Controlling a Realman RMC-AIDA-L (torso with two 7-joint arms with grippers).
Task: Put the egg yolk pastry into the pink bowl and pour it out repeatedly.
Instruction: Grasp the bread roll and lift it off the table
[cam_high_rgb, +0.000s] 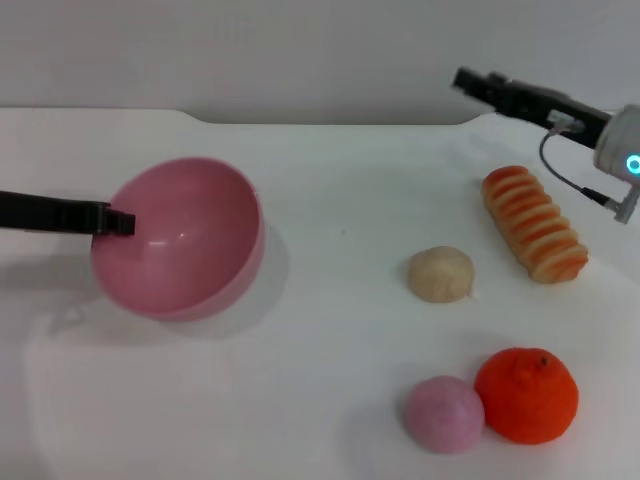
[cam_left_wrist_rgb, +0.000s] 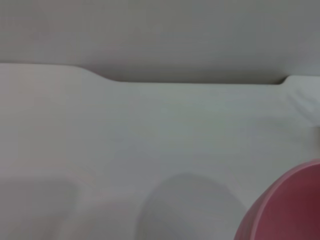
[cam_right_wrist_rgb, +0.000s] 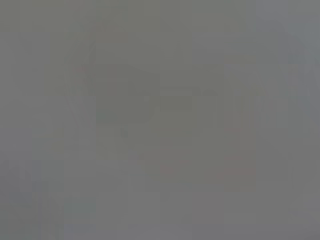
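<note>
The egg yolk pastry (cam_high_rgb: 441, 273) sits loose on the white surface (cam_high_rgb: 330, 200), right of centre, just beside the ridged bread roll (cam_high_rgb: 535, 224) and well apart from the pink bowl (cam_high_rgb: 180, 240). The bowl is tipped, mouth facing up and right, nothing inside it. The left pincer (cam_high_rgb: 118, 222) is clamped on its rim. The right pincer (cam_high_rgb: 470, 82) hovers at the far right; whether it's apart or together, cannot tell. A pink ball (cam_high_rgb: 445, 413) touches an orange (cam_high_rgb: 527, 394) up front.

Head view looking down on white table (cam_high_rgb: 330, 200), left wrist view low, near pink bowl (cam_left_wrist_rgb: 292, 210), shared by both
</note>
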